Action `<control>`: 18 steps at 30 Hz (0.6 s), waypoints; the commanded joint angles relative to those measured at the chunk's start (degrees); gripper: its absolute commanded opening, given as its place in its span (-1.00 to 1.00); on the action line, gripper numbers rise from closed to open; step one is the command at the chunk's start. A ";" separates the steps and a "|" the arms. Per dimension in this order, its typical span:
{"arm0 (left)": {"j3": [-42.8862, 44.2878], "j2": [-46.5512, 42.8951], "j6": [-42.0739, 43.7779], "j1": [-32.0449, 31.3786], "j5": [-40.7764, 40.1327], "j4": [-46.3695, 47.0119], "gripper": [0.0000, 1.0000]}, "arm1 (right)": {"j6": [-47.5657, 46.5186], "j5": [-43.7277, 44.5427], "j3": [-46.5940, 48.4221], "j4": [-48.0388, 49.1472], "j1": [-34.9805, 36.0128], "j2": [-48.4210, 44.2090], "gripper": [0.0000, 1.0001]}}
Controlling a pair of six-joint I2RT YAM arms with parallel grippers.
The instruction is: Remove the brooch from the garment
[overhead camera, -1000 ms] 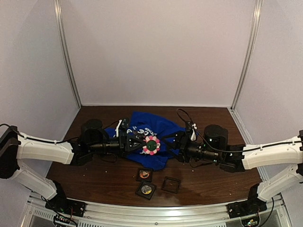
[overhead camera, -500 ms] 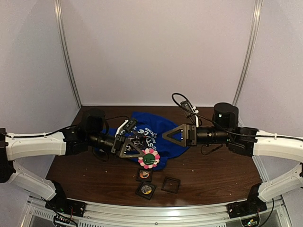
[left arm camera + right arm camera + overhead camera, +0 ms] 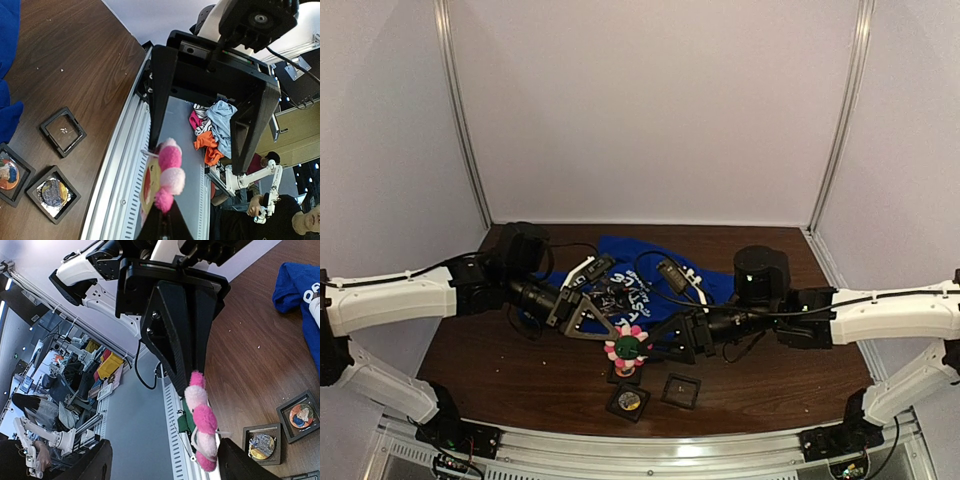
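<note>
Pink-and-white fuzzy flower brooch with green centre [image 3: 627,345], pinched fast in the left gripper [image 3: 617,338], clear of the crumpled royal-blue printed T-shirt [image 3: 670,272], just beyond its near edge, right gripper [image 3: 165,452] jaws spread wide, flanking the brooch without contact.

arms hide much of the garment [image 3: 620,249]; a small box [image 3: 618,377] sits partly behind the brooch [image 3: 627,345].

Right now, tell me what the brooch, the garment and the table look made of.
Brooch: fuzzy pink and white pompom petals, likely yarn or plush. Garment: soft matte cloth, it crumples. Table: dark wood or veneer, grain visible, slight sheen.
</note>
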 commanded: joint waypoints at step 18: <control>2.64 1.43 1.53 0.16 2.63 -0.62 -1.00 | -0.09 -0.11 1.88 5.39 1.80 5.91 -0.06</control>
